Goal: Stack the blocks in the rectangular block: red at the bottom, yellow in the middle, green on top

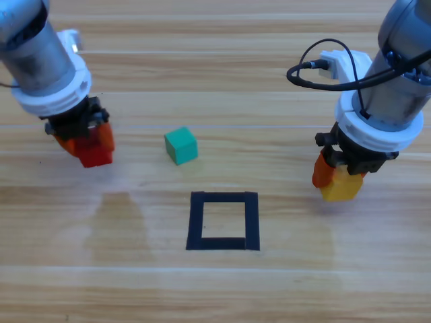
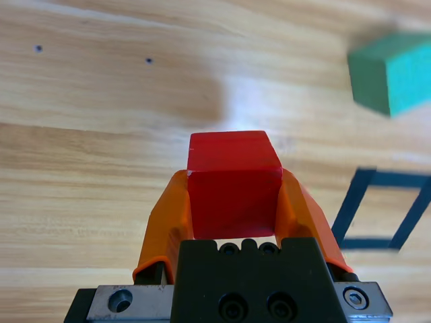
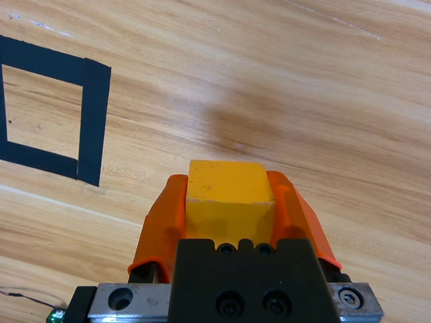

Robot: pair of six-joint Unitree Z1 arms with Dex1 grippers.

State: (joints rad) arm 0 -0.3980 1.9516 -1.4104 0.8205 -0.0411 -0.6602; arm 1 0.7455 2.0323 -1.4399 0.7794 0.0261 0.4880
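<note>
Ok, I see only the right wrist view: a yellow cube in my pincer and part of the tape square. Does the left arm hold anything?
Observer: Yes. The left pincer is shut on the red cube.
Operator: And where is the green cube?
Observer: The green cube lies free on the table, beyond the tape square, between the two arms.
Operator: Is the square empty?
Observer: Yes, only bare wood inside it. Your right pincer, with the yellow cube, is to its right.
</note>
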